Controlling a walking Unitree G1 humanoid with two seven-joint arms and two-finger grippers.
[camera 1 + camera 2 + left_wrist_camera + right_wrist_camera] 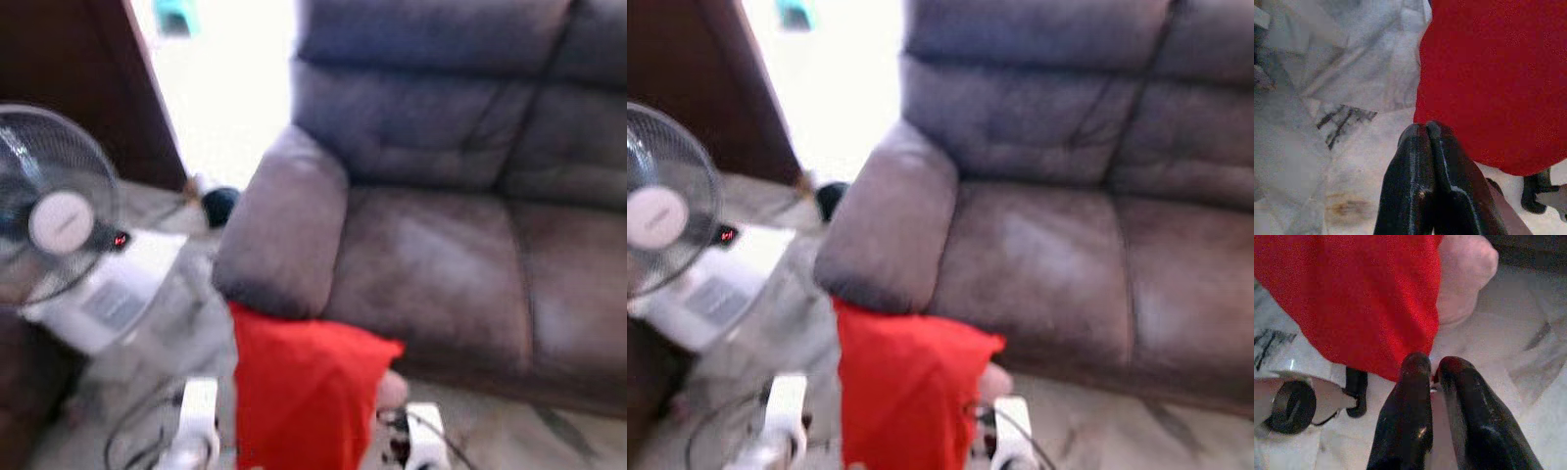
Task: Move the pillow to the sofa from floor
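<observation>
A red pillow (304, 392) hangs between my two arms just in front of the brown sofa (441, 264), below its left armrest (284, 225). A pink inner cushion (1466, 269) pokes out of the red cover on the right side. My left gripper (1425, 128) is shut, its tips against the edge of the pillow (1488, 73). My right gripper (1433, 364) is nearly closed at the lower corner of the pillow (1352, 298), with a bit of red fabric between its fingertips. The pillow's lower part is cut off in the head views.
A standing fan (59, 220) with a white base (118, 294) is at the left, with cables (137, 441) on the marble floor. A dark round object (220, 203) lies by the armrest. Dark wooden furniture (88, 69) stands at the far left. The sofa seat (431, 274) is bare.
</observation>
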